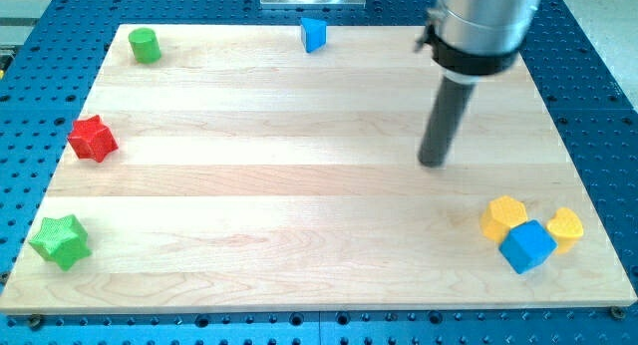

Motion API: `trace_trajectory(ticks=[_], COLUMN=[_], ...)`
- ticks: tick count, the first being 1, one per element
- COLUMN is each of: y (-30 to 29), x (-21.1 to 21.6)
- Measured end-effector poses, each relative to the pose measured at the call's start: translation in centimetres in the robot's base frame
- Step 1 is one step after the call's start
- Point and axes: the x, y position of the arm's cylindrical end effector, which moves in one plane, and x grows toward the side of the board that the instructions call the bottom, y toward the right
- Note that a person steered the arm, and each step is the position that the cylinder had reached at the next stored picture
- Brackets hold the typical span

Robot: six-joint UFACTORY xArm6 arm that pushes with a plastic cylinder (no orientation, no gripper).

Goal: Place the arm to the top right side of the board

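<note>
A pale wooden surface (299,185), striped with lengthwise grain, lies on a blue perforated base. My tip (434,164), the tool (a plain dark rod with nothing to spread or pinch), rests on the surface's right half, short of its top right corner. A blue cube (526,246) touching two yellow blocks (503,217) (565,227) sits below-right of my tip.

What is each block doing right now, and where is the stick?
My tip: on the board's right half, touching no block.
Green cylinder: upright, alone, top-left corner.
Blue block: alone, top edge.
Red star: alone, left edge.
Green star: alone, bottom left.
Blue cube: touching two yellow blocks, bottom right.
</note>
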Motion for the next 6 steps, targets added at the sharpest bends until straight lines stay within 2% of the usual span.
trace_trajectory(ticks=[1, 2, 3, 4, 5, 6], y=[-2.0, 0.4, 10.0, 17.0, 18.3, 16.0], x=[-8.3, -13.5, -13.5, -15.8, -20.6, -22.6])
